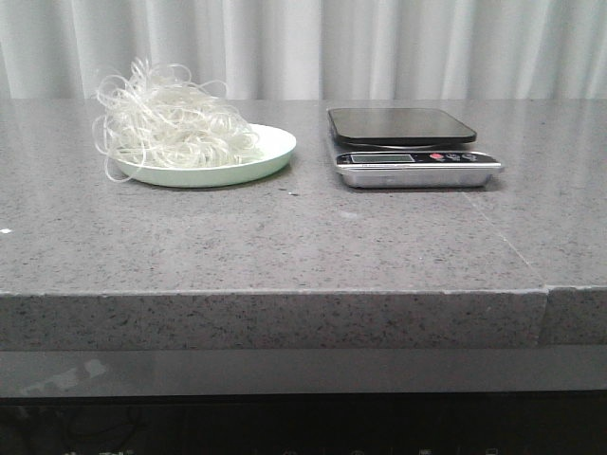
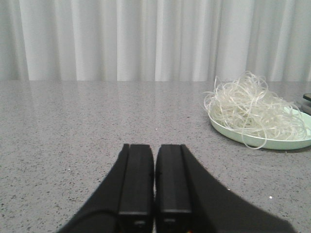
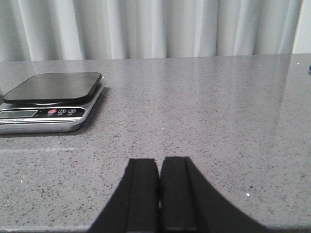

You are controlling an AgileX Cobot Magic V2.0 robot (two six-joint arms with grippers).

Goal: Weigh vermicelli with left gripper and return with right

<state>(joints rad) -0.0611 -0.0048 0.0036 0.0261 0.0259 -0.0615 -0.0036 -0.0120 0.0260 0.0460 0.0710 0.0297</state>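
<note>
While the vermicelli (image 1: 175, 123) sits heaped on a pale green plate (image 1: 275, 147) at the left of the grey speckled surface (image 1: 285, 246), a kitchen scale (image 1: 408, 147) stands just beside the plate to the right, its dark platform bare. Both the left hand (image 2: 154, 189) and the right hand (image 3: 159, 194) hover low over the surface, each with fingers pressed together and gripping nothing.

Grey speckled stone table (image 1: 285, 246); pale pleated curtain (image 1: 398, 47) behind.
</note>
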